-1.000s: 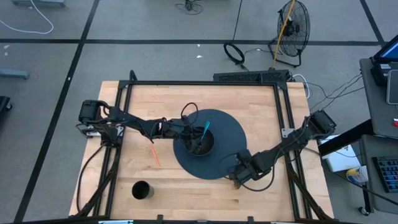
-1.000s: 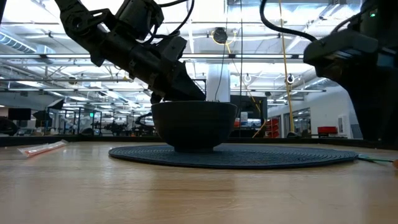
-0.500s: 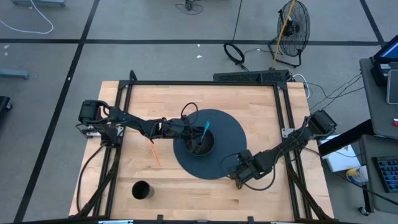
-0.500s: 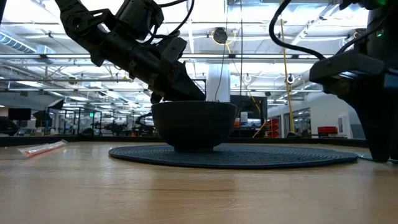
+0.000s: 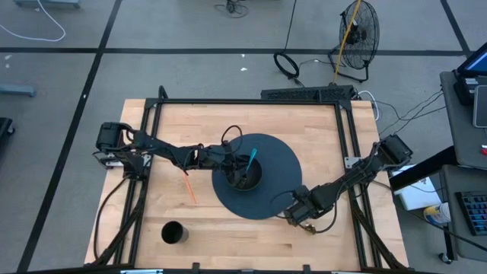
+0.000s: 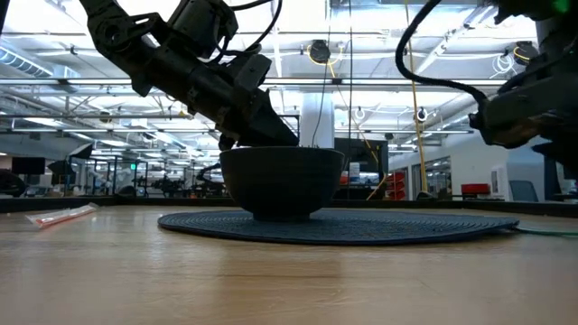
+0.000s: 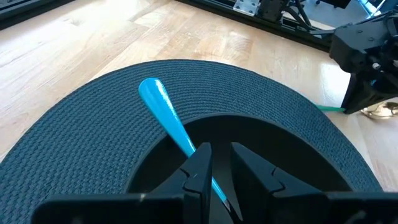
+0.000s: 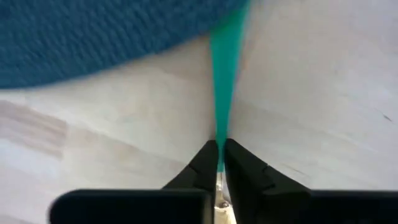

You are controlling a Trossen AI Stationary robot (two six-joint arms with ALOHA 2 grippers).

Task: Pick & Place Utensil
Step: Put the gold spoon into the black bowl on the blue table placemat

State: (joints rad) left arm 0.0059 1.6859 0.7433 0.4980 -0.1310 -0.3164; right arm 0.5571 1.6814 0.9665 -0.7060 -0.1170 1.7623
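- Two tools are working at once; the left tool (image 7: 214, 163) is reaching into the dark bowl (image 5: 245, 176) at the middle of the round blue mat (image 5: 281, 164), fingers nearly together but not gripping the blue utensil (image 7: 166, 116), whose handle is leaning up and out over the bowl's rim;
- right tool (image 8: 220, 155) is sitting low at the near right edge of the mat, fingers pressed together on the neck of a green utensil (image 8: 225, 68); that utensil is lying on the wooden surface (image 5: 228, 236), its far end reaching the mat's edge, where I cannot tell whether it is on top or tucked under;
- step in hand, as I judge it: lifting the green utensil clear and carrying it to the bowl;
- doing it well is calling for a straight vertical lift first, since the grip is sitting on the neck and the piece may be pivoting or slipping out; dragging sideways risks catching the mat;
- left arm is occupying the bowl, so the right should be approaching from its own side, staying well apart;
- other items: an orange strip (image 5: 187, 188) lying on the surface left of the mat; a black cup (image 5: 173, 232) standing near the front left corner, untouched.
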